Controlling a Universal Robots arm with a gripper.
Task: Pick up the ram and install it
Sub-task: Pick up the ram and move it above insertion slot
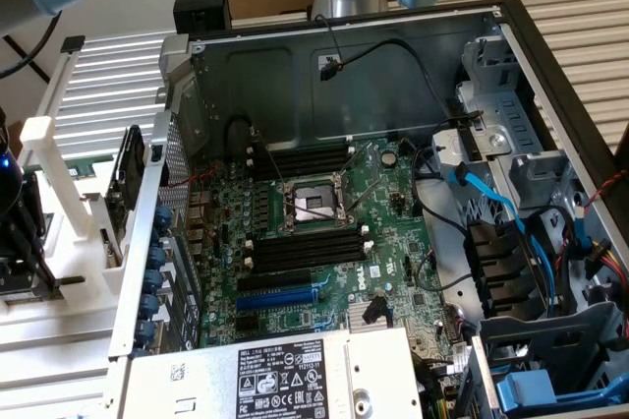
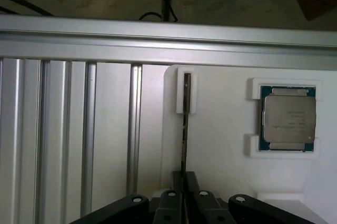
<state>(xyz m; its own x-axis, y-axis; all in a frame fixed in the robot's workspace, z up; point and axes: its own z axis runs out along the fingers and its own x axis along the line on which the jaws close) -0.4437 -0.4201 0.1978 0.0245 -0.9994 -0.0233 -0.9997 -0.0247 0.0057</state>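
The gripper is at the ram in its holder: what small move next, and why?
Probably a straight lift out: the gripper looks closed on the ram, which stands edge-on with its far end slotted in the white holder, so a sideways pull could bind it.

Bright, even light, hardly a hard shadow anywhere. Glare washing over the white tray and the aluminium rails. Thin dark line for the ram, near-black silhouette for the gripper. Softer shade inside the computer case.
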